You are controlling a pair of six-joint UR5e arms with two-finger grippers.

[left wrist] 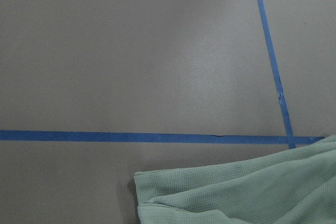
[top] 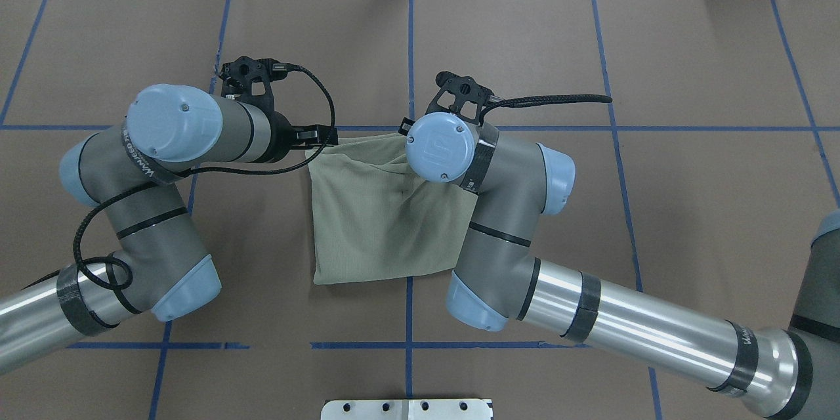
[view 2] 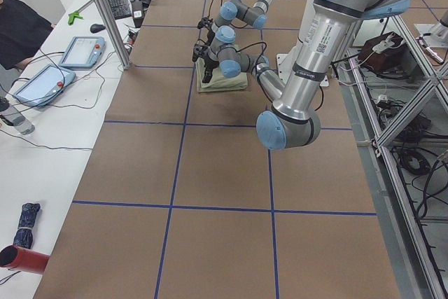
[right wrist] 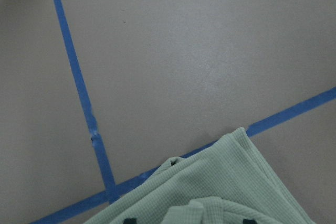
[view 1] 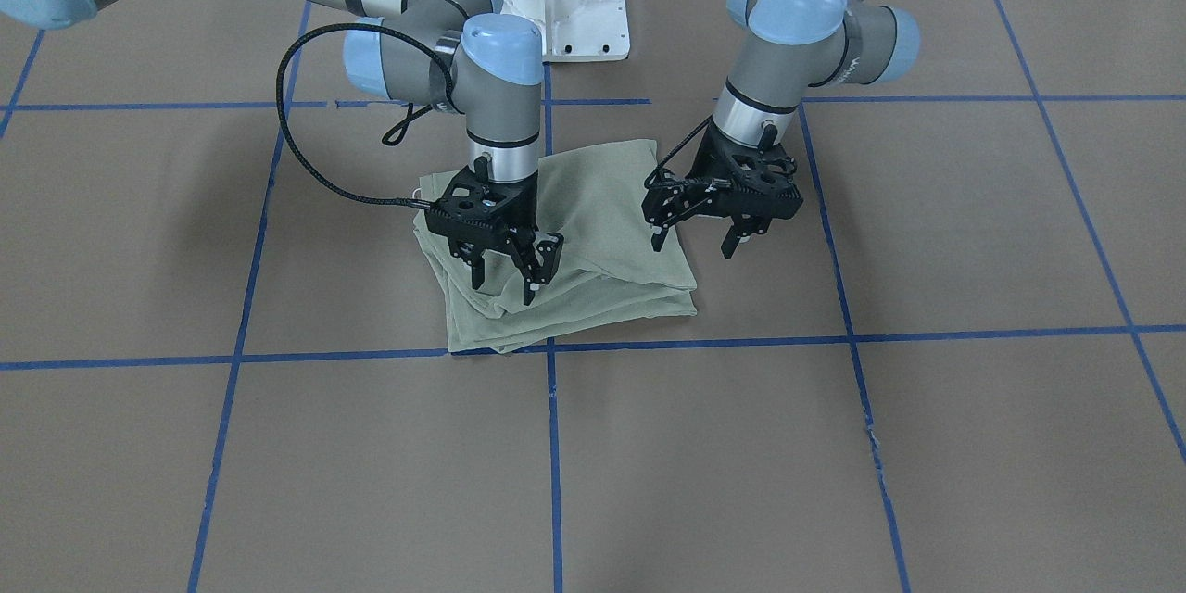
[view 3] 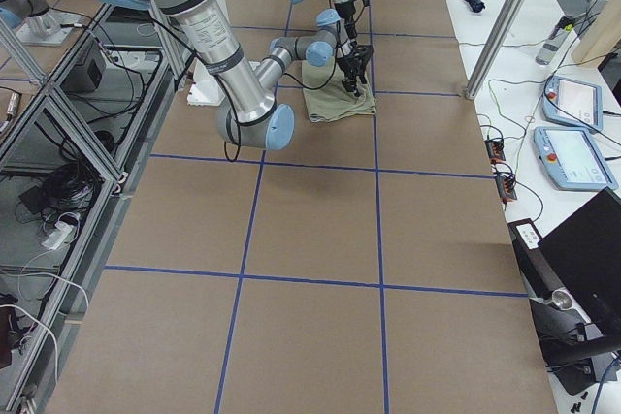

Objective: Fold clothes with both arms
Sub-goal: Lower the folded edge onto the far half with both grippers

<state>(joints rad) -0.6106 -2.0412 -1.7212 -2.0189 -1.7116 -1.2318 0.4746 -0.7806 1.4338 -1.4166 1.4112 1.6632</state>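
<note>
From overhead, both wrists hide their own fingers. The right gripper (view 1: 510, 276) is under its blue cap at the shirt's 1 o'clock corner, and the left gripper (view 1: 693, 248) is at the 10 o'clock corner. The front view shows more. The right fingers (view 1: 478, 271) are spread moderately over the folded layers, touching or just above, I cannot tell. The left fingers (view 1: 657, 239) are wide at the shirt's side edge, gripping nothing.

The sage-green shirt (top: 380, 223) lies folded into a rough square mid-bench (top: 656, 223), with sleeves and collar out of sight. Its far edge meets a blue tape line (top: 689, 128), and its 6 o'clock edge lies straight. Brown bench runs broad at 3, 6 and 9 o'clock. The white pedestal (top: 407, 409) stands well apart at 6 o'clock.
</note>
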